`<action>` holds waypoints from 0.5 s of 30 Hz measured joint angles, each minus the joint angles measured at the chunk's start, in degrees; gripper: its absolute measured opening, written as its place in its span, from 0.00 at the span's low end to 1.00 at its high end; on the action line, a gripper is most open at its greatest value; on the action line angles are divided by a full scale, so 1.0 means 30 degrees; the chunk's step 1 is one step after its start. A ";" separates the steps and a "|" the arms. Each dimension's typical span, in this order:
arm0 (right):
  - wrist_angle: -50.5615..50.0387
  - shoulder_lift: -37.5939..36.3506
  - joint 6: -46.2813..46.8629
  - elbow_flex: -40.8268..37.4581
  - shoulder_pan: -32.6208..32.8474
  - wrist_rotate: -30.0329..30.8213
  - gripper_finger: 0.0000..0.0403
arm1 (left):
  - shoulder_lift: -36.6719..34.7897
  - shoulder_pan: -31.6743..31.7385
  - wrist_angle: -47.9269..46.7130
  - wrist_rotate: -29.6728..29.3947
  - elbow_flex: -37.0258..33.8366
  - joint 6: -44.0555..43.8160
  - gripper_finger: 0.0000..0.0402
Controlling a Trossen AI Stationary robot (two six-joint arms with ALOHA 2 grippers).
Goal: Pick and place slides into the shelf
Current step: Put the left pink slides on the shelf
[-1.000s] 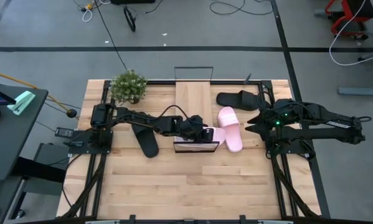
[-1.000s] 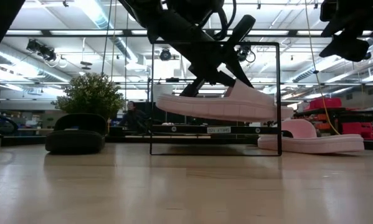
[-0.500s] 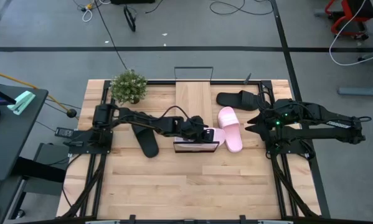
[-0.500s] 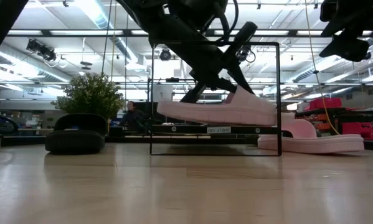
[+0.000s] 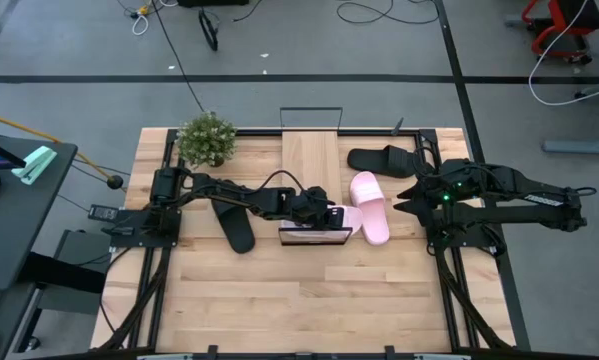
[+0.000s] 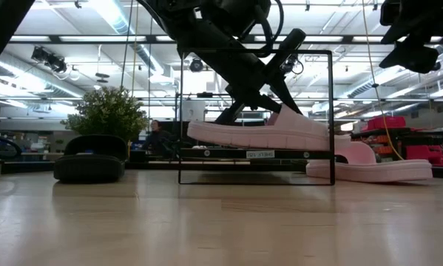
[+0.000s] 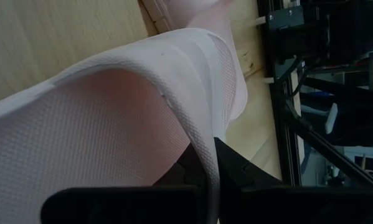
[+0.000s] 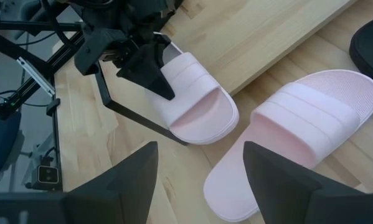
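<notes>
Gripping pink slide (image 6: 262, 131), left hand (image 6: 269, 96).

The light wood table (image 5: 279, 290) carries the shelf (image 5: 309, 165) at its middle far edge and a potted plant (image 5: 206, 138) at far left. A black slide (image 5: 234, 225) lies left of the shelf. Right of it lie a pink slide (image 5: 371, 207) and another black slide (image 5: 382, 158).

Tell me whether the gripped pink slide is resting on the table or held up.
Held up: the left gripper holds the pink slide clear of the tabletop, level inside the shelf frame.
</notes>
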 joint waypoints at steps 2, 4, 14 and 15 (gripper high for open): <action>0.0000 0.0000 0.0000 0.0000 0.0000 0.0000 0.60 | 0.0000 0.0000 0.0003 0.0007 0.0000 0.0022 0.03; 0.0000 0.0000 0.0000 0.0000 0.0000 0.0000 0.60 | 0.0000 0.0000 -0.0004 0.0007 0.0000 0.0034 0.03; 0.0000 0.0000 0.0000 0.0000 0.0000 0.0131 0.60 | 0.0029 0.0142 0.1411 0.0120 -0.0007 0.0050 0.03; 0.0000 0.0002 0.0000 0.0000 0.0000 0.0131 0.60 | 0.0029 0.0148 0.1375 0.0158 -0.0007 0.0044 0.03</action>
